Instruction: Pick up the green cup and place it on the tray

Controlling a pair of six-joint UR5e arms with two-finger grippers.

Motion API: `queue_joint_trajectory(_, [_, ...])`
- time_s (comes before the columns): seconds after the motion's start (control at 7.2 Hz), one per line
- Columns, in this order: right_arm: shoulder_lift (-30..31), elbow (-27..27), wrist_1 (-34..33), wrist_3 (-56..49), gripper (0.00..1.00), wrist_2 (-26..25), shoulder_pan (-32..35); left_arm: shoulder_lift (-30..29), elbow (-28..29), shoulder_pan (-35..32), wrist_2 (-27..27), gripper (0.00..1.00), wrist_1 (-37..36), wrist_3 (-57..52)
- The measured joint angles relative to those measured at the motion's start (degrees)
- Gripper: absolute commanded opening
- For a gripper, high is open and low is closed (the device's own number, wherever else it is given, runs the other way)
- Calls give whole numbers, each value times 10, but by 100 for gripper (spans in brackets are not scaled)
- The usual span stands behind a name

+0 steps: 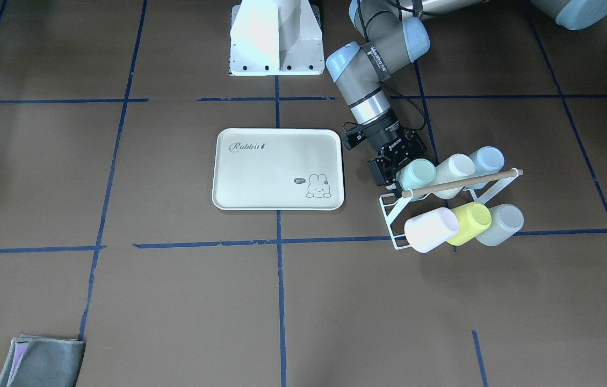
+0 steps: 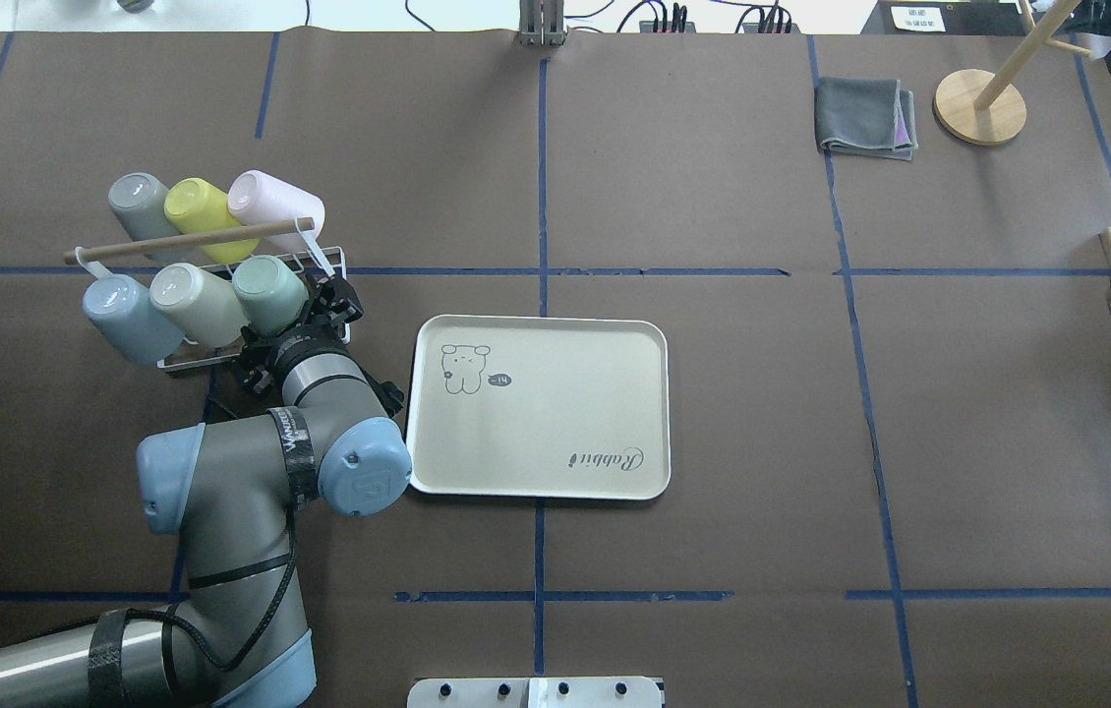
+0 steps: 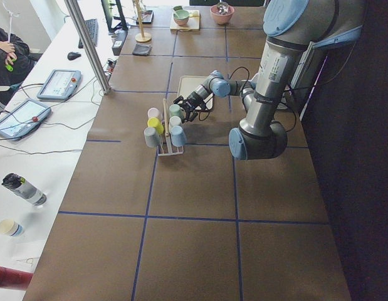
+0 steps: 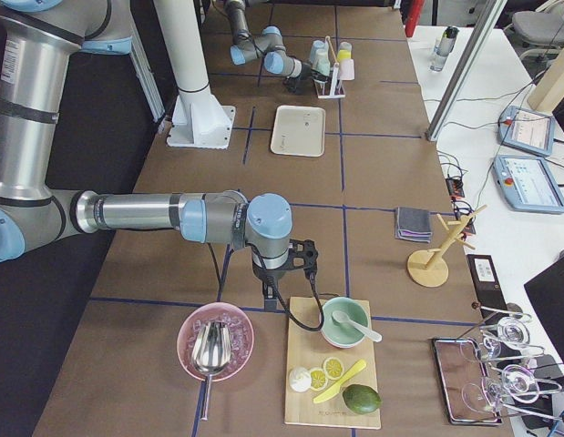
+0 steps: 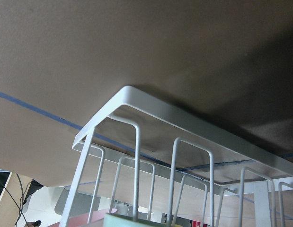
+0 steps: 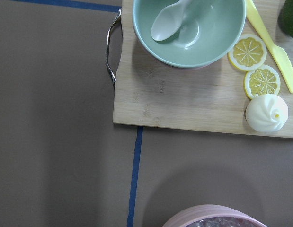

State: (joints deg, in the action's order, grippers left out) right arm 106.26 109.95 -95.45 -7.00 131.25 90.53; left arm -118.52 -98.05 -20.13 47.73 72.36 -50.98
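Note:
The pale mint green cup (image 1: 416,173) lies tilted on a white wire rack (image 1: 392,215), at the end of the rack's back row nearest the tray; it also shows in the overhead view (image 2: 268,288). My left gripper (image 1: 396,174) is at the cup's near end and looks open, with dark fingers on either side of it; I cannot tell whether they touch it. The cream "Rabbit" tray (image 1: 276,169) lies flat beside the rack with nothing on it. My right gripper (image 4: 300,258) hangs over a wooden board far away; it is open.
The rack also holds a cream cup (image 1: 456,167), a pale blue cup (image 1: 487,159), a pink cup (image 1: 431,229), a yellow-green cup (image 1: 472,222) and a grey cup (image 1: 502,224), under a wooden rod (image 1: 462,183). A folded grey cloth (image 2: 865,118) and a wooden stand (image 2: 980,106) sit far right.

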Motion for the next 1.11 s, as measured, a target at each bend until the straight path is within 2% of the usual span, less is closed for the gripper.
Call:
queue_joint_trajectory(0.28, [0,0,0,0,100,0,0,-2,0,0,-4,74,0,1])
queue_joint_trajectory(1.11, [1,0,0,1,100,1,0,2,-31,-9,-9,73,-3,-5])
